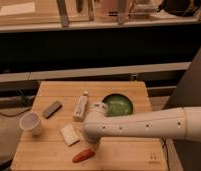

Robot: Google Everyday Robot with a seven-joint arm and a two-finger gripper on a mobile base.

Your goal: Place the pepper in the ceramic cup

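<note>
The red-orange pepper [84, 155] lies on the wooden table [129, 152] near its front edge. The white ceramic cup [31, 123] stands upright at the table's left side, well left of the pepper. My gripper [92, 143] hangs at the end of the white arm that reaches in from the right. It is just above and slightly right of the pepper. The arm's bulk hides most of the gripper.
A green bowl [117, 105] sits at the back right. A white tube [81, 106] lies at the back middle, just left of the arm's end. A dark grey block [51, 109] is at the back left. A pale rectangular block [69, 134] lies between cup and pepper.
</note>
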